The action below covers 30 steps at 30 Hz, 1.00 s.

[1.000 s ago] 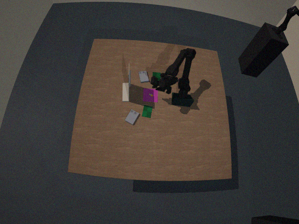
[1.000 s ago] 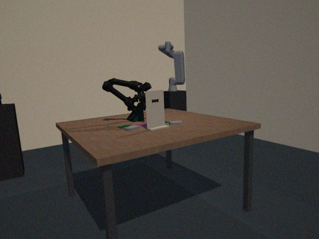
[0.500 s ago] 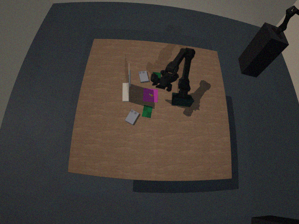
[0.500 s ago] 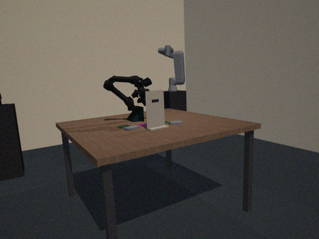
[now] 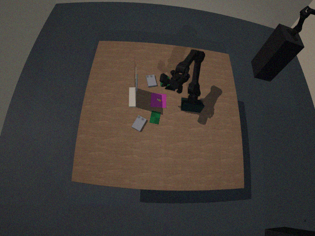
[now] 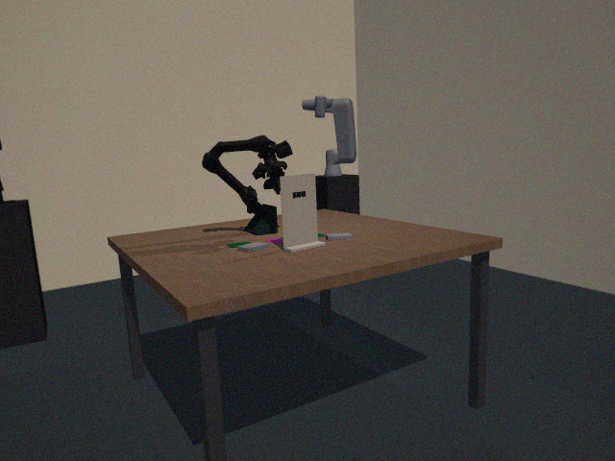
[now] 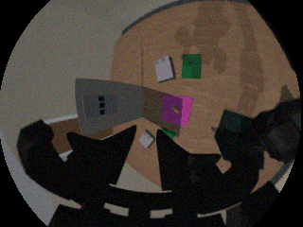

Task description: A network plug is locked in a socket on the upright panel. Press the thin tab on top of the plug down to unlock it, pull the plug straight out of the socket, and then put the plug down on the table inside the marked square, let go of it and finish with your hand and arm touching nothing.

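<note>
The small plug [image 5: 158,100] [image 7: 175,110] with a yellowish part lies on the magenta marked square [image 5: 164,103] [image 7: 187,113], inside its edges. The upright panel [image 6: 299,218] [image 7: 128,106] stands beside the square; its dark socket holes [image 7: 101,105] show no plug in them. My gripper [image 5: 173,88] [image 6: 272,186] [image 7: 147,129] hangs high above the table, with its fingertips apart and nothing visible between them. It is clear of the plug and touches nothing that I can see. The tab on the plug is too small to make out.
One grey box [image 5: 151,80] [image 6: 253,246] [image 7: 165,69] lies near a green square [image 6: 238,244] [image 7: 191,66]. Another grey box [image 5: 139,123] [image 6: 339,236] [image 7: 147,139] lies near a second green square [image 5: 154,117]. The panel's pale foot [image 5: 132,97] [image 6: 304,246] rests on the table.
</note>
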### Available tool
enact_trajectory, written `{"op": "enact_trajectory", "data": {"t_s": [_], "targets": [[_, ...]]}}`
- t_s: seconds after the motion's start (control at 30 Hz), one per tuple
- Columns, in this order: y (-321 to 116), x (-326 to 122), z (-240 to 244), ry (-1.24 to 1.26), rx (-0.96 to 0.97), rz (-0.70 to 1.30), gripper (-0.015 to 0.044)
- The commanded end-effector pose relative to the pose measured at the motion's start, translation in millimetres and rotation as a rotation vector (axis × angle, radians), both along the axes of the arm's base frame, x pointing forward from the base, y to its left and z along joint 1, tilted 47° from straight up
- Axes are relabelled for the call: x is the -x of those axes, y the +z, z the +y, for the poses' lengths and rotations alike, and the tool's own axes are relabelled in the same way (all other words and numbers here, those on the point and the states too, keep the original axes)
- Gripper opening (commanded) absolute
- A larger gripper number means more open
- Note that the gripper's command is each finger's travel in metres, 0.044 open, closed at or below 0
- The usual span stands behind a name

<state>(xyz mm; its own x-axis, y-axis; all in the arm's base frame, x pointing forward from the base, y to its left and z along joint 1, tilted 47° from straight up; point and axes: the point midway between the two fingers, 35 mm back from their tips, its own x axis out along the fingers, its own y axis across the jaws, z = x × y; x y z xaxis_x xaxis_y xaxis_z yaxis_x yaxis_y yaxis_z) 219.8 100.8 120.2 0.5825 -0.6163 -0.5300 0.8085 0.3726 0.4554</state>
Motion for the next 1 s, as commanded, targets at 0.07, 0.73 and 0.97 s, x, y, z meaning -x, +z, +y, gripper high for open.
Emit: {"op": "enact_trajectory", "data": {"t_s": [0.07,0.73,0.97], "targets": [[10.7,2.3,10.6,-0.004,-0.001,-0.003,0.0156],[13.9,3.0,13.2,-0.005,0.0,-0.005,0.044],[13.9,3.0,13.2,-0.005,0.0,-0.005,0.044]]}}
